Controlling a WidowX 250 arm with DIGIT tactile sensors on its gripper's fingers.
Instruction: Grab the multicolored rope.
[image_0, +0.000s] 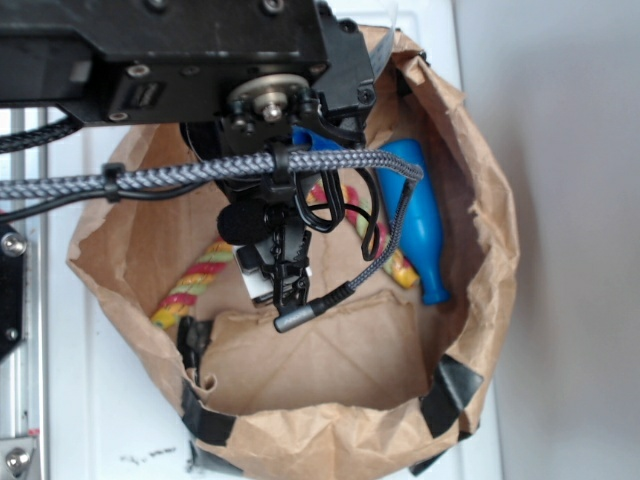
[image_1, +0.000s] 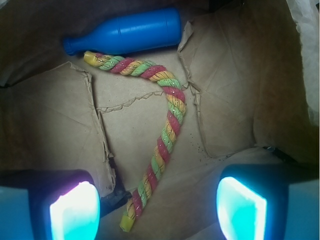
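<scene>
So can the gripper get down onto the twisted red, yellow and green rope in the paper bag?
Probably yes: the gripper is open, the rope lies uncovered between its fingers.

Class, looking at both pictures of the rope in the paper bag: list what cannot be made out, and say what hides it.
- Exterior view: the rope's middle and a bit of the bottle's body, behind the arm and cable.
- Exterior view: parts of the gripper, hidden behind the cable.
- Wrist view: the fingers, cut by the bottom edge.

Inside the paper bag (image_1: 225, 100), the multicolored rope (image_1: 167, 125) lies bent on the bottom, 1 end touching the bottle-shaped toy (image_1: 125, 32) by the far wall, the other between the gripper (image_1: 157, 207) fingers.
</scene>
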